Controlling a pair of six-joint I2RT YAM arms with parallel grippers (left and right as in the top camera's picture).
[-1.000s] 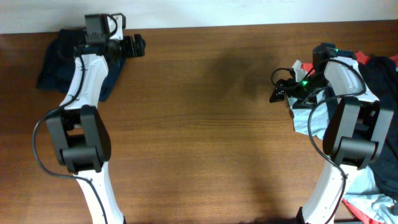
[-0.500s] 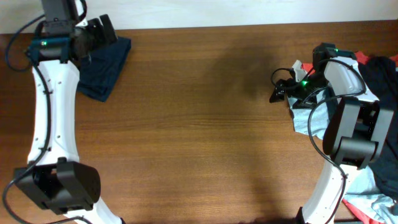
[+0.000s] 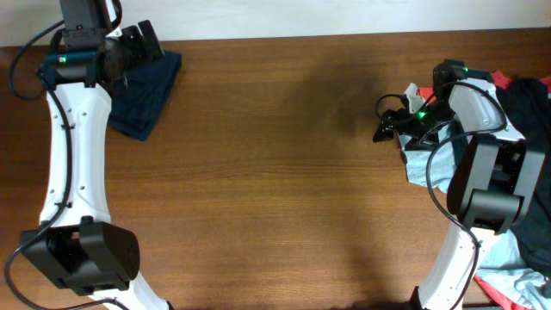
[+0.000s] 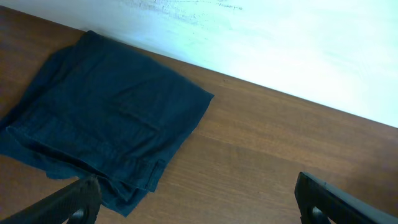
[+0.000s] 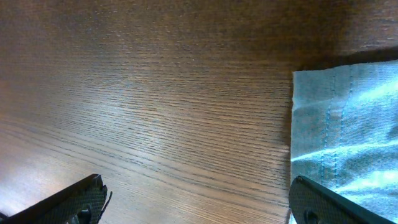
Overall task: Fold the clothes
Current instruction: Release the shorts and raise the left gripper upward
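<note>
The brown wooden table (image 3: 275,181) bears folded navy shorts (image 3: 151,95) at its far left corner; a light blue T-shirt (image 3: 419,165) lies at the right edge; a red garment (image 3: 527,83), seemingly heaped with darker cloth, beyond it.

Dark navy shorts (image 3: 148,93) are pictured folded into a flat, roughly square bundle at the far left corner of the wooden table (image 3: 284,172), layered edges stacked along one side, fabric lightly creased.

Overhead looks straight down on the whole bench (image 3: 275,172); left wrist slants close over the navy shorts (image 4: 106,137), shared with overhead; right wrist faces bench wood closely.
</note>
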